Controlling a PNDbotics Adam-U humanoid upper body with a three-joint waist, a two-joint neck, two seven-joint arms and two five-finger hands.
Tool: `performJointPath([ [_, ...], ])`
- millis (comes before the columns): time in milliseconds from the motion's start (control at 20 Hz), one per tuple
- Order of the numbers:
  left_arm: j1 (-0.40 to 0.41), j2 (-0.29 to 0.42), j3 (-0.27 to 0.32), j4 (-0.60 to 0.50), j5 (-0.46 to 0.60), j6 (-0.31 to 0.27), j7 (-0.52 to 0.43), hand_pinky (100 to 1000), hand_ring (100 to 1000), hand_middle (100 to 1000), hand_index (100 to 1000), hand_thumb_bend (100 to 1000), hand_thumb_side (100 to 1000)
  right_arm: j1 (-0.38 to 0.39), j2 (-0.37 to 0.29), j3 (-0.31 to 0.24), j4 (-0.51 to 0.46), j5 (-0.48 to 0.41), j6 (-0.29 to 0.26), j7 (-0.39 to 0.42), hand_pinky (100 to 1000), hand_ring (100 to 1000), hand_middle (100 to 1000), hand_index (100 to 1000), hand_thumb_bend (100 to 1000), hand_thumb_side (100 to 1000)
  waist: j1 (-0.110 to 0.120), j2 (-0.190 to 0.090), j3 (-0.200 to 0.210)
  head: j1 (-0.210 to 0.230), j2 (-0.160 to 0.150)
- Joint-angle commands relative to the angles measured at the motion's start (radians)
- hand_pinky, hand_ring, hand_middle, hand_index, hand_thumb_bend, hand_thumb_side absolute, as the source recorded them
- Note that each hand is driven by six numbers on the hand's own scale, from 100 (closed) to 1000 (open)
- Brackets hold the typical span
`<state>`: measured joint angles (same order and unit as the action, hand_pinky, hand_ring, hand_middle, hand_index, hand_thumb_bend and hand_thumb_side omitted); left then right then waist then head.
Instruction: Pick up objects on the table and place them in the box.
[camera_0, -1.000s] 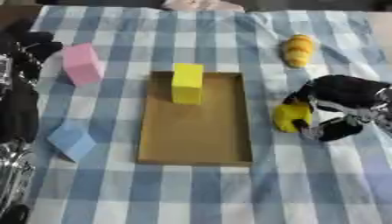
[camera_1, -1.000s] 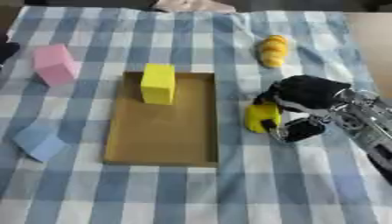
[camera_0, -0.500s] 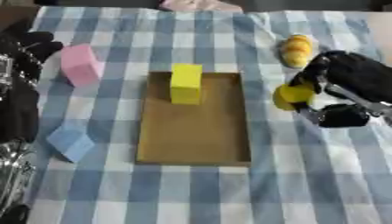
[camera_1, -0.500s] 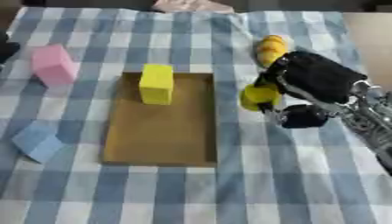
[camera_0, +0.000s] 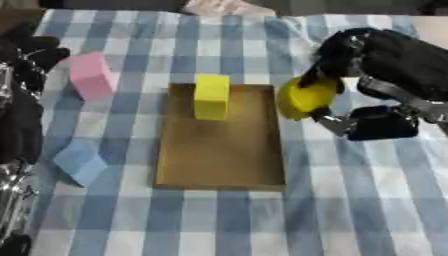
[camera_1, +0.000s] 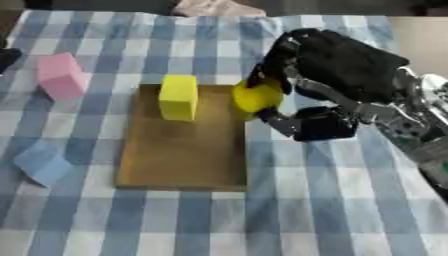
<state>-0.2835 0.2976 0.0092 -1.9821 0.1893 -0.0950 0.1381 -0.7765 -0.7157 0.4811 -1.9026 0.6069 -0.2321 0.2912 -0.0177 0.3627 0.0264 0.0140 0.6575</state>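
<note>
My right hand (camera_0: 385, 65) holds a round yellow object (camera_0: 304, 96) between curled fingers and thumb, lifted above the right rim of the flat brown box (camera_0: 221, 150). A yellow block (camera_0: 211, 96) stands inside the box at its far end. A pink block (camera_0: 91, 75) lies left of the box on the checked cloth. Near the left edge, closer to me, rests a light blue block (camera_0: 80, 161). My left hand (camera_0: 26, 55) shows as a dark shape at the upper left; its fingers are not clear.
A pale crumpled thing (camera_0: 223, 7) lies at the table's far edge. The blue and white checked cloth (camera_0: 350, 200) covers most of the table. My left arm (camera_0: 17, 150) runs down the left edge.
My right hand has lifted the round yellow object off the cloth and carried it left to the box's right rim. The orange-yellow thing at the far right is now hidden behind the hand.
</note>
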Motion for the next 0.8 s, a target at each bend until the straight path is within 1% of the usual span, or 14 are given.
performJointPath([
  [50,-0.014,0.006,-0.001,-0.018,0.004,-0.004,-0.005,922,731,672,856,101,746,-0.043,0.047,0.023,0.024,-0.022,-0.012,0.060,736,507,322,573,100,196,-0.001,-0.024,0.005,-0.009,-0.010],
  [200,-0.016,0.006,-0.004,-0.018,0.006,-0.003,-0.007,922,731,673,856,100,746,-0.072,0.101,0.050,0.076,-0.023,-0.029,0.104,744,519,349,602,100,206,-0.003,-0.024,0.014,-0.016,-0.008],
  [400,-0.018,0.006,-0.005,-0.018,0.007,-0.002,-0.010,922,732,673,856,102,747,-0.094,0.152,0.068,0.154,-0.006,-0.052,0.145,750,552,420,666,100,212,-0.007,-0.023,0.023,-0.022,-0.006],
  [500,-0.019,0.005,-0.006,-0.018,0.007,-0.002,-0.011,922,732,673,856,103,748,-0.099,0.172,0.068,0.203,0.020,-0.059,0.154,755,571,444,684,100,217,-0.009,-0.022,0.027,-0.023,-0.006],
  [700,-0.020,0.004,-0.005,-0.018,0.008,-0.002,-0.012,922,732,673,856,105,749,-0.097,0.199,0.066,0.293,0.075,-0.077,0.151,759,591,464,701,100,222,-0.011,-0.021,0.031,-0.023,-0.008],
  [750,-0.020,0.004,-0.005,-0.018,0.008,-0.001,-0.011,922,732,673,856,105,749,-0.095,0.202,0.068,0.307,0.083,-0.086,0.151,760,606,478,717,100,199,-0.012,-0.020,0.032,-0.023,-0.008],
  [800,-0.020,0.003,-0.005,-0.018,0.008,-0.001,-0.011,922,732,673,856,106,750,-0.093,0.204,0.070,0.317,0.088,-0.095,0.152,763,615,490,729,100,225,-0.013,-0.020,0.032,-0.023,-0.008],
])
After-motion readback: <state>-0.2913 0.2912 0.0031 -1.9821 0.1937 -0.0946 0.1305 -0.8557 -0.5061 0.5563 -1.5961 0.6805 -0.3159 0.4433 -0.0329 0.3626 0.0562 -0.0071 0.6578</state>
